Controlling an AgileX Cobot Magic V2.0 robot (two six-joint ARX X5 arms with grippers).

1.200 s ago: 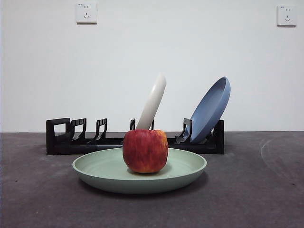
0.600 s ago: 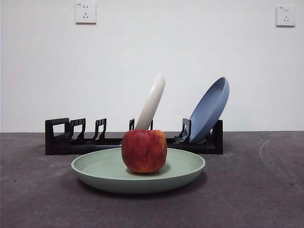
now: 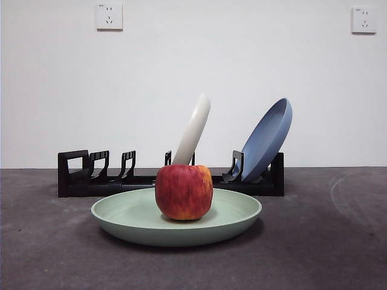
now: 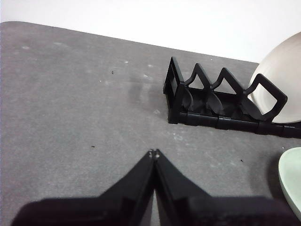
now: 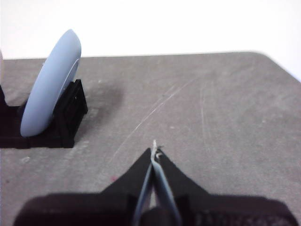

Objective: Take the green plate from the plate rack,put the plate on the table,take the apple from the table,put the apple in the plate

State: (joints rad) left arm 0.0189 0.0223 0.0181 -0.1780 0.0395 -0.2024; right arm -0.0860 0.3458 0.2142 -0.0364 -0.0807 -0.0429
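Observation:
The green plate (image 3: 139,219) lies flat on the table (image 3: 326,241) in front of the plate rack (image 3: 78,175). The red apple (image 3: 184,191) stands upright in the middle of the plate. Neither arm shows in the front view. My left gripper (image 4: 154,153) is shut and empty over bare table, short of the rack's end loop (image 4: 175,87); a sliver of the green plate's rim (image 4: 292,181) shows in that view. My right gripper (image 5: 154,149) is shut and empty over the table, beside the rack's other end (image 5: 70,113).
A cream-white plate (image 3: 195,130) and a blue plate (image 3: 266,140) lean in the rack's slots behind the apple. The blue plate (image 5: 49,84) also shows in the right wrist view. Two wall sockets (image 3: 109,16) sit high on the white wall.

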